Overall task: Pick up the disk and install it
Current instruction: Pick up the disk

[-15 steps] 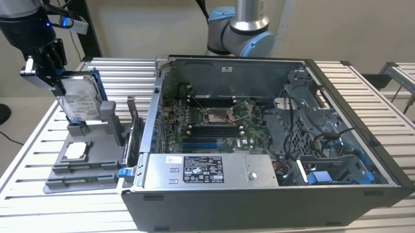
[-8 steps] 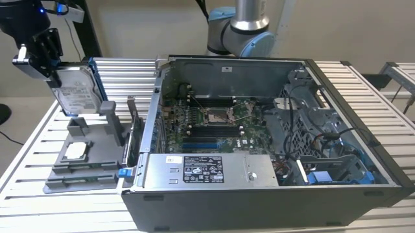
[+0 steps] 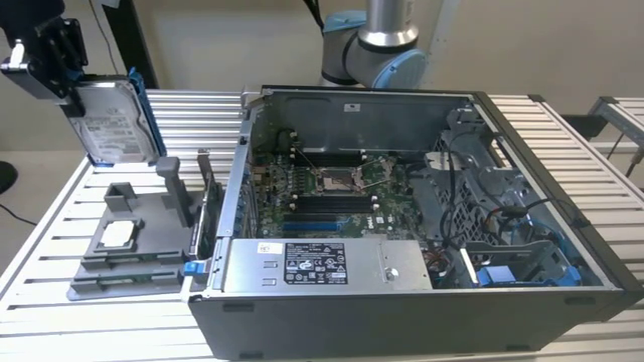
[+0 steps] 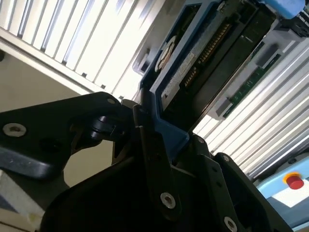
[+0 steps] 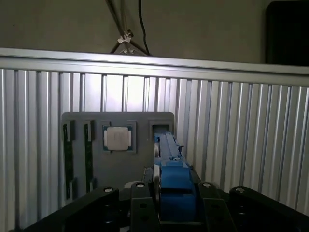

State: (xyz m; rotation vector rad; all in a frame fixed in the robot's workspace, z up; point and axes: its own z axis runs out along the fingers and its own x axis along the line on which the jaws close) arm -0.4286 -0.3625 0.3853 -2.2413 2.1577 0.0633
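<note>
Slatted table (image 3: 575, 143) bears an open computer case (image 3: 403, 324); jaws clamp the disk (image 3: 113, 124) above a grey holder (image 3: 151, 258).

This looks like a robotics lab: an industrial robot arm (image 3: 382, 56) stands behind a slatted aluminium bench (image 3: 568, 147). An opened computer tower (image 3: 403, 320) lies on the bench beside a grey parts fixture (image 3: 151, 262) (a red stop button (image 4: 294, 181) sits close by), with plain bare walls around.
</note>
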